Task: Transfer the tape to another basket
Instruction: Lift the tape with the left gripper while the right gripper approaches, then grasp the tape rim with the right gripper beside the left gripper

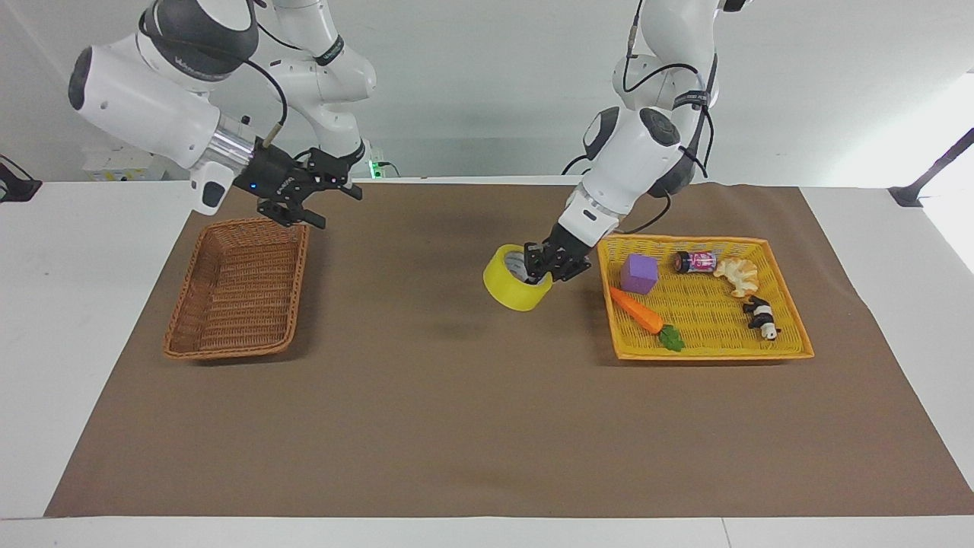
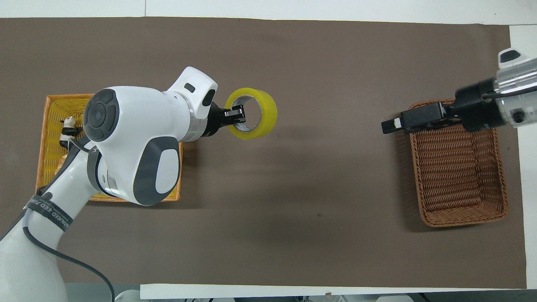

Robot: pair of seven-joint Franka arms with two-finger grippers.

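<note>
The yellow roll of tape [image 1: 508, 291] [image 2: 269, 111] hangs tilted above the brown mat, beside the yellow basket [image 1: 711, 352] [image 2: 50, 99]. My left gripper [image 1: 542, 266] [image 2: 237, 117] is shut on the roll's wall, one finger inside the white core. The brown wicker basket [image 1: 237, 291] [image 2: 458, 172] lies at the right arm's end of the table with nothing in it. My right gripper [image 1: 335, 205] [image 2: 391, 124] is open and holds nothing. It hovers over the brown basket's rim on the side toward the table's middle, pointing at the tape.
The yellow basket holds a purple cube [image 1: 638, 273], a toy carrot [image 1: 639, 314], a small can [image 1: 696, 262], a croissant [image 1: 738, 275] and a panda figure [image 1: 761, 316] [image 2: 67, 128]. Bare brown mat lies between the two baskets.
</note>
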